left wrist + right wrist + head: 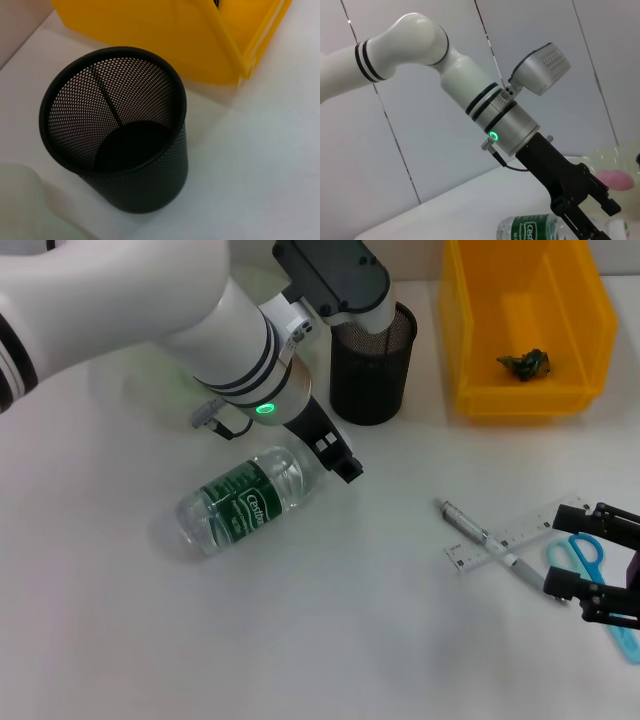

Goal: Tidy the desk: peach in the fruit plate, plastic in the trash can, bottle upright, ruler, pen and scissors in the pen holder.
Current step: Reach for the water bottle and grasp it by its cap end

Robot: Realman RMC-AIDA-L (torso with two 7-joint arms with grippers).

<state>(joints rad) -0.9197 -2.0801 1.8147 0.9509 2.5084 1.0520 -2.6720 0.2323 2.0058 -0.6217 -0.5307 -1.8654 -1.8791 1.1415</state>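
Bottle: the clear plastic water bottle with a green label (243,502) lies on its side on the white desk (330,640), its neck end towards the black mesh pen holder (372,365), so it is not upright yet.
Left gripper: the left gripper (338,457) is down at the bottle's neck; its jaws are spread, not closed on the neck.
Right gripper: the right gripper (597,565) is raised above the desk's right edge with jaws spread, just beside the blue-handled scissors (592,570), the clear plastic ruler (510,537) and the silver-and-white pen (490,543), holding nothing.
Already placed: something small and dark green lies in the yellow plastic bin (470,350).
Risk, bottle: round and smooth, it could roll or slip out of a shallow pinch at the neck while being tipped up.
Risk, holder: the pen holder stands close behind the left arm; a wide swing could knock it over.
Risk, stationery: pen and ruler cross each other, so lifting one may drag the other.
Hidden: the bottle's cap is behind the left fingers; the peach and fruit plate show only as a pink blur in the right wrist view; the scissors' blades run off frame.
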